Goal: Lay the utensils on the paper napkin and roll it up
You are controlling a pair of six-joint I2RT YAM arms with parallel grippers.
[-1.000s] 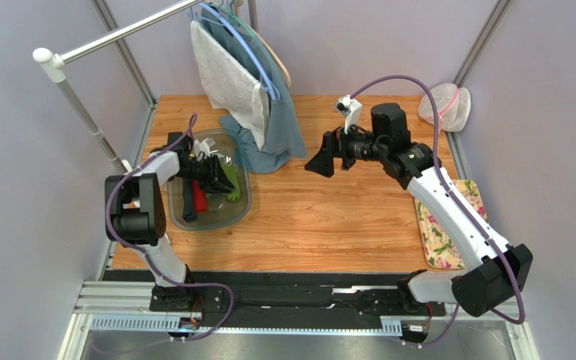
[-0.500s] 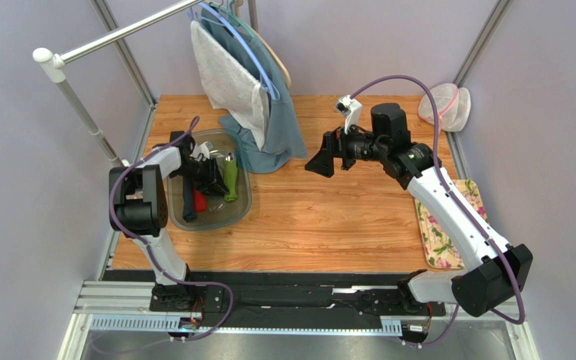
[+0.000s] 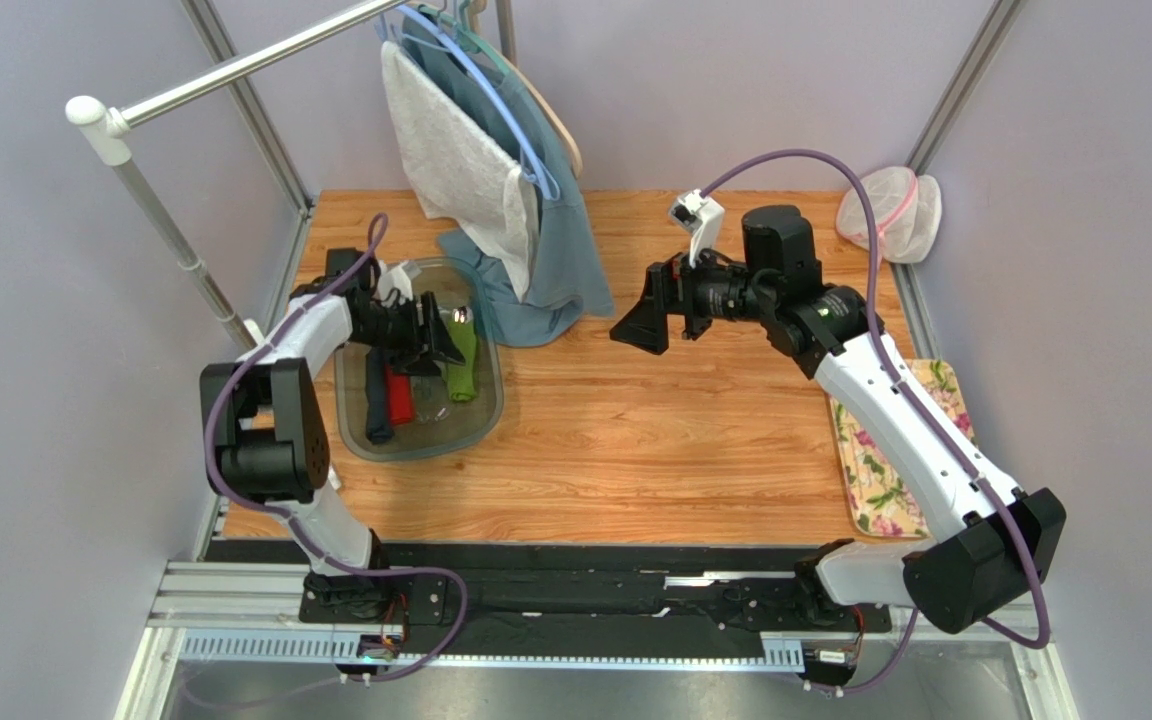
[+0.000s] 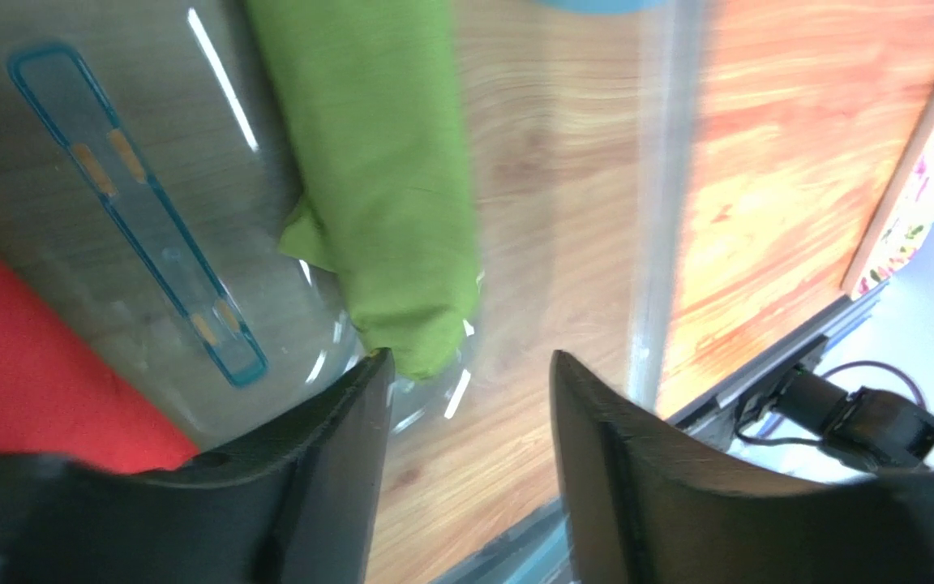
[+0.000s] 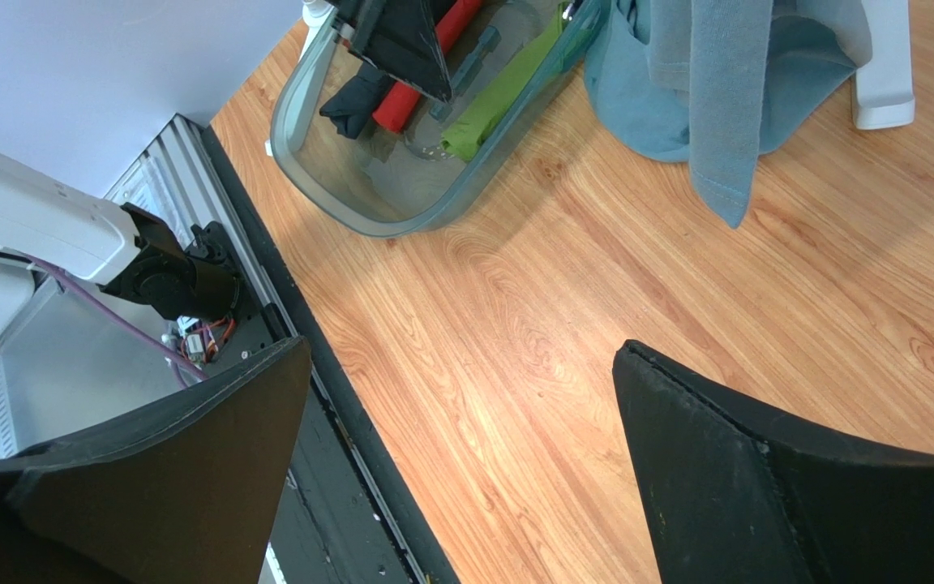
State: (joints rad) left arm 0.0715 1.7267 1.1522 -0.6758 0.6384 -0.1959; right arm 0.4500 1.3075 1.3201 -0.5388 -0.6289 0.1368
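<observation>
Green roll point(image 4: 378, 186), red roll point(image 3: 398, 395) and dark roll point(image 3: 376, 400) lie in the clear tub point(image 3: 481, 420). No spread napkin shows. Left gripper point(image 4: 467, 381) jaws part-open over the tub, empty; right gripper point(image 5: 459, 438) jaws wide, empty.

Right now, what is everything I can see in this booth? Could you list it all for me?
Clear plastic bin: one, see-through grey, left side of the table.
Green roll: one, green, inside the bin.
Red roll: one, red, inside the bin.
Dark roll: one, dark navy, inside the bin beside the red one.
Blue garment: one, blue, hanging from the rail at the back.
White towel: one, white, hanging in front of the garment.
Mesh bag: one, white with pink trim, far right corner.
Floral mat: one, flowered, right edge.
Left gripper: black, jaws open over the bin.
Right gripper: black, jaws open above bare table.
</observation>
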